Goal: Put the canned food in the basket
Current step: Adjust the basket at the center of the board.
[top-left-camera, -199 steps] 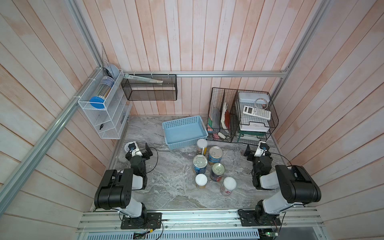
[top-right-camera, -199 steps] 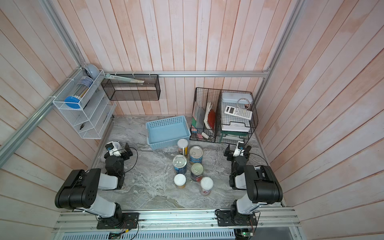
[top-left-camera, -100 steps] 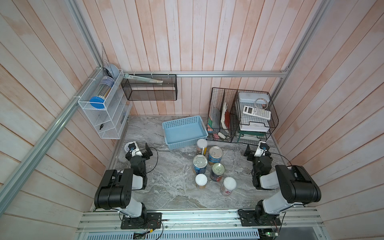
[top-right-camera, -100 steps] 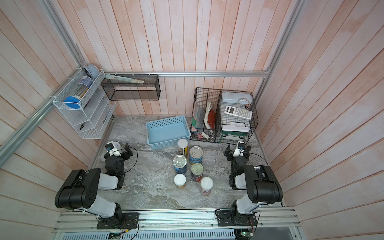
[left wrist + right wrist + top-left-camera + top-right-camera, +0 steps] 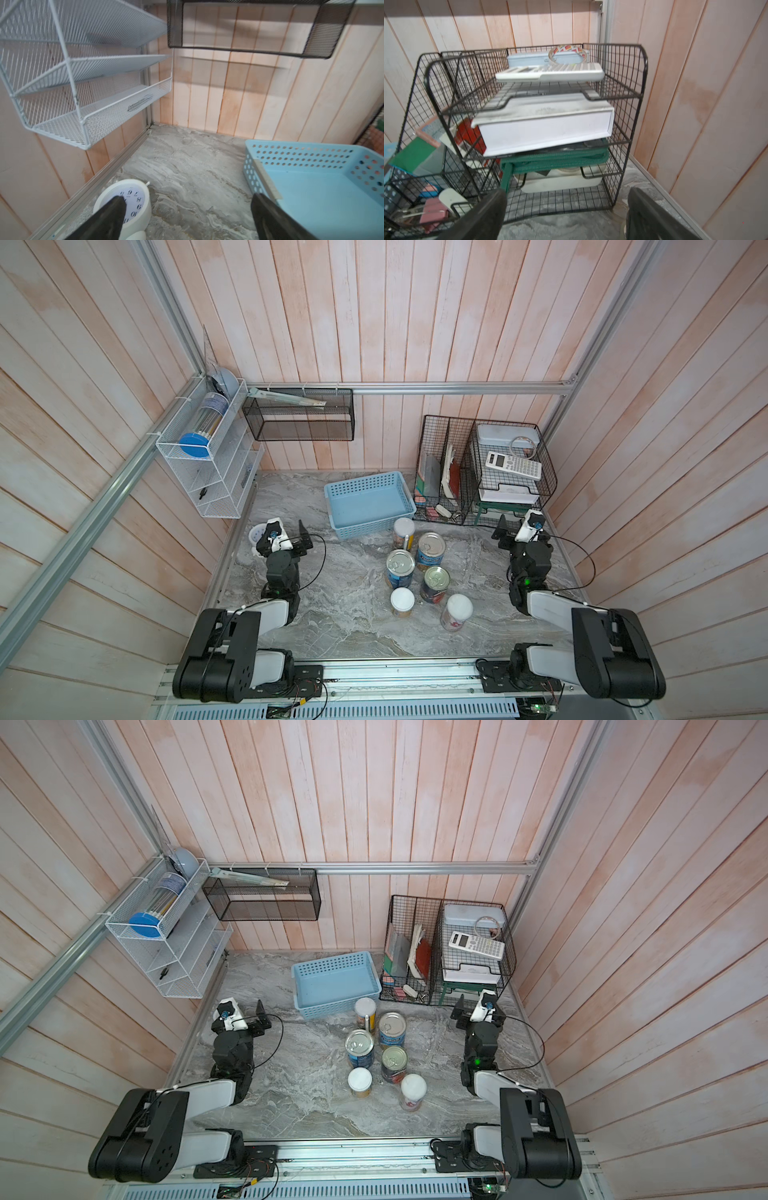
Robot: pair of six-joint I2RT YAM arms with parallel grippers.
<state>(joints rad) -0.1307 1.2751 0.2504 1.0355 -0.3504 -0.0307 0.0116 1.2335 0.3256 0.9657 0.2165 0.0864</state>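
Empty, jaws wide: left gripper [image 5: 187, 204], right gripper [image 5: 564, 199]. Six cans [image 5: 401, 562] sit packed tight between them, short of the basket [image 5: 374, 526]; gripping one may topple neighbours.

I count six cans [image 5: 400, 568] just in front of the basket [image 5: 376, 526]: three wide silver-topped tins [image 5: 431, 546] and three slim white-lidded cans [image 5: 402, 599]. I see one basket, and one clock [image 5: 135, 198] off to its left.
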